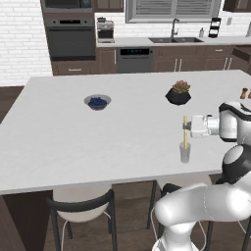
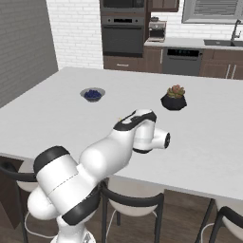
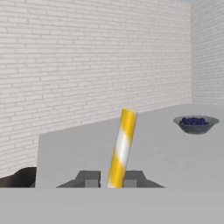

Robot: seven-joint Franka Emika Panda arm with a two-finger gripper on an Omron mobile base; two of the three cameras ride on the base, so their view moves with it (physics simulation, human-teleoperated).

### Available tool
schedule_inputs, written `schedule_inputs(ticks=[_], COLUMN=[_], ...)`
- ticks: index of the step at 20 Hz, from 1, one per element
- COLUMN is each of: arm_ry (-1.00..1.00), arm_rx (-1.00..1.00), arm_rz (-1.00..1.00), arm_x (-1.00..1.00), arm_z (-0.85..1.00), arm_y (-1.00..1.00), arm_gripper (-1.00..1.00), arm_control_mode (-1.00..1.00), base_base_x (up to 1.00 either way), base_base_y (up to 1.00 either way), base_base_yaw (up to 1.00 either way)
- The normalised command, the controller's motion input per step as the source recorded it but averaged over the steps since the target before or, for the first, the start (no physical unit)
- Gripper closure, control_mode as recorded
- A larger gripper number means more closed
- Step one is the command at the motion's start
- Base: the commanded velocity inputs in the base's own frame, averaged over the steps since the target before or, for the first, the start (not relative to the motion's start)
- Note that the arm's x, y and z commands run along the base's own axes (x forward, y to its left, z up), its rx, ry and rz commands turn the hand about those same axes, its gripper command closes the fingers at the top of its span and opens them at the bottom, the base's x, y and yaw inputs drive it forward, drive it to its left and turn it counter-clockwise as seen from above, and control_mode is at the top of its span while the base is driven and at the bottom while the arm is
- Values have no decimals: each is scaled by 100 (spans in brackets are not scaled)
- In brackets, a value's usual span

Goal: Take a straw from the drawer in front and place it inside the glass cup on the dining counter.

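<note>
My own arm blocks most of what matters in the right base view: the elbow and wrist cover my gripper, the straw and the cup there. In the hand view the lower end of the straw [image 3: 122,148] drops out of sight between my fingertips [image 3: 89,178], so I cannot see from there how far it reaches down. My gripper [image 1: 187,125] is nearly shut and pinches the straw [image 1: 185,131] in its upper part, the jaws coming at it from the right. The straw stands upright, its long axis vertical with only a slight lean, yellow with a paler band. Its lower end is down at the mouth of the cup [image 1: 185,153], directly above or just inside the rim; the clear glass is too faint for me to tell which. The cup stands near the near edge of the counter [image 1: 73,142], towards its right side. Two chairs [image 1: 82,206] are tucked under that near edge, cut off by the picture's bottom. Farther back on the counter sit a bowl of berries [image 1: 97,102] to the left and a black pot with a succulent [image 1: 178,93] just beyond the cup, both well apart from the straw and neither in its way. At the far right edge two small brown shakers [image 1: 243,93] are partly cut off. Beyond the counter are dark cabinets, an oven [image 1: 69,37] and a sink [image 1: 174,39].
</note>
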Motion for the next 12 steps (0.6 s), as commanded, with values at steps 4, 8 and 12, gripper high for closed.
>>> schedule_inputs(ticks=[4, 8, 12], arm_ry=[-1, -5, -6], arm_rx=[0, 0, 0], arm_rz=[0, 0, 0], arm_x=[9, 0, 0], arm_z=[-9, 0, 0], arm_y=[-9, -23, -21], arm_gripper=[100, 100, 100], arm_control_mode=[-100, -100, -100], base_base_x=[0, 0, 0], base_base_y=[0, 0, 0], base_base_yaw=[0, 0, 0])
